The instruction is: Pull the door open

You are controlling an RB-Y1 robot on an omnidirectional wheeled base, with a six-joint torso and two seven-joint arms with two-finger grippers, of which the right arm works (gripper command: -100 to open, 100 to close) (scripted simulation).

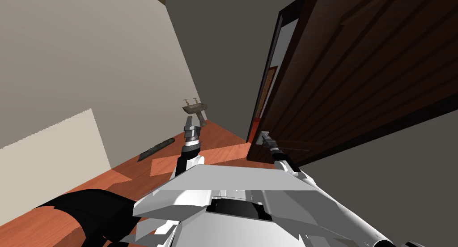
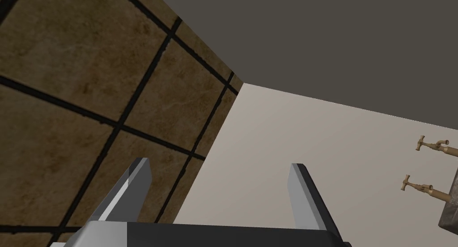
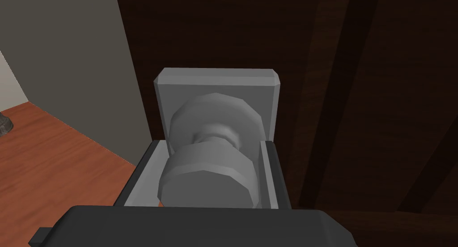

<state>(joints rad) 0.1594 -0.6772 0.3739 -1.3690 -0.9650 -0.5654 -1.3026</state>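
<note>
A dark brown panelled door [image 1: 358, 74] stands ajar on my right, with a gap along its free edge. Its grey round knob [image 3: 210, 177] sits on a square grey plate [image 3: 217, 85] near that edge. My right gripper [image 3: 209, 168] is shut on the knob, one finger pressed to each side; the head view has this gripper [image 1: 265, 138] at the door's edge. My left gripper [image 2: 219, 190] is raised in front of me, open, with nothing between its fingers; it also appears in the head view [image 1: 189, 123].
A small basin with two brass taps [image 1: 195, 108] hangs on the beige wall [image 1: 80, 65] ahead left. The floor is reddish wood [image 1: 214, 150]. A dark bar [image 1: 155, 149] lies on it by the wall. A grey wall [image 1: 402, 181] runs right of the door.
</note>
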